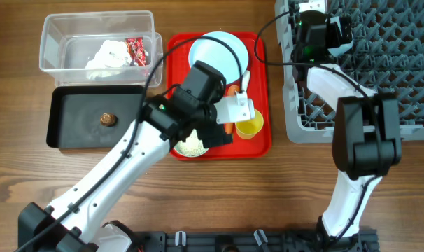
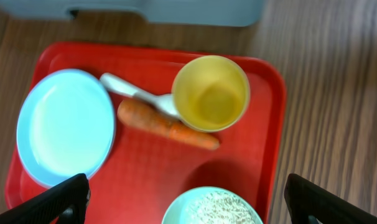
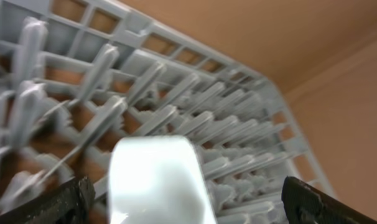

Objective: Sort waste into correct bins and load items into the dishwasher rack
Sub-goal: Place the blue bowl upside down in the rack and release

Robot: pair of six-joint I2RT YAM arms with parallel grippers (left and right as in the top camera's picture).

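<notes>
Jaws apart on left gripper and right gripper; I'd set the left astride the long orange carrot, missing the round yellow cup.

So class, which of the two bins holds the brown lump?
The shallow black bin; the lump sits alone in it. The deep clear bin holds white tissue and a red wrapper.

The left arm and right arm are smooth white plastic links joined by blocky black joint housings. Thin black cables loop off each, and small green lights glow on both. The left gripper and right gripper carry black fingers.
</notes>
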